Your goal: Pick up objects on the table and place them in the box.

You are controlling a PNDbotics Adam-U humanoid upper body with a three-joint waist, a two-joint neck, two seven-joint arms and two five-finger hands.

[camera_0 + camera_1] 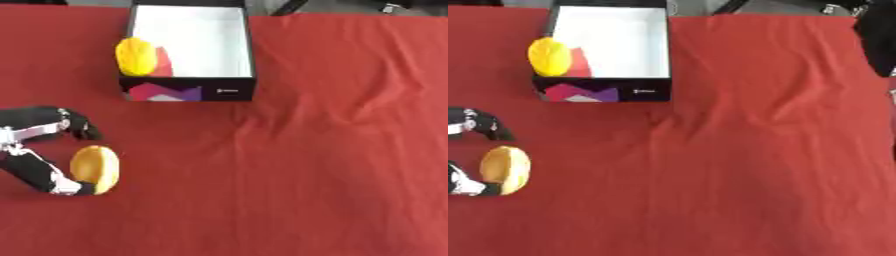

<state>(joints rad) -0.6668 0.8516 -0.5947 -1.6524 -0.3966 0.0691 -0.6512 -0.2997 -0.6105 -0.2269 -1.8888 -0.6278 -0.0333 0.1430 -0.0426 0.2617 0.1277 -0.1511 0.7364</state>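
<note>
Orange oval object (94, 169), upright at lower left, is being bracketed, ungripped, by the open left hand (39, 150), box (236, 91) lying above.

Red tablecloth (332, 150): matt, wrinkled fabric; box (188, 92): smooth black card outside, white inside; orange object (94, 169): smooth, matt.

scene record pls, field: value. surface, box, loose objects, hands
surface: red cloth, wrinkled right of the box
box: black outside, white inside, open top, far left-centre
in box: yellow object at its left wall, red piece beside it
on cloth: orange-yellow object, near left
left hand: fingers and thumb either side of the orange-yellow object, lower finger at its base; object not lifted
right hand: partly in view at the right edge
</note>
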